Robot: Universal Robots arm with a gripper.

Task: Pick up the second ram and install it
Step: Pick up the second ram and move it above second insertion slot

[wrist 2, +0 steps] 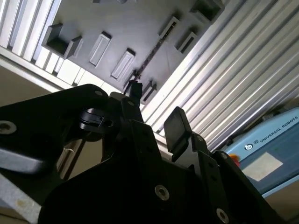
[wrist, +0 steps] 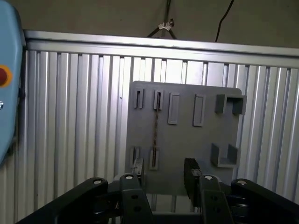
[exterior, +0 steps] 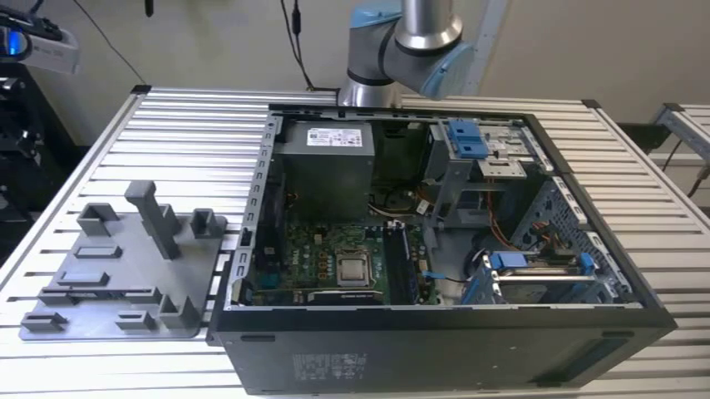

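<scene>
Gripper (wrist: 163, 170) is hanging above a grey holder plate (wrist: 187, 140), its jaws standing partly open and holding nothing. In the second wrist view, the gripper (wrist 2: 154, 103) is showing the same open gap. Beyond the fingertips, the second ram (wrist: 156, 130) is sitting on edge in the plate, a thin dark stick running between two pairs of slots near one side edge and well apart from the gripper. It is appearing as a dark line (wrist 2: 149, 58) in the second wrist view too. The plate (exterior: 122, 283) is resting on the slatted aluminium worktop (exterior: 178, 133) near the edge at the exterior view's left, just beside the open computer case (exterior: 444, 349) with its green motherboard (exterior: 322, 258).
</scene>
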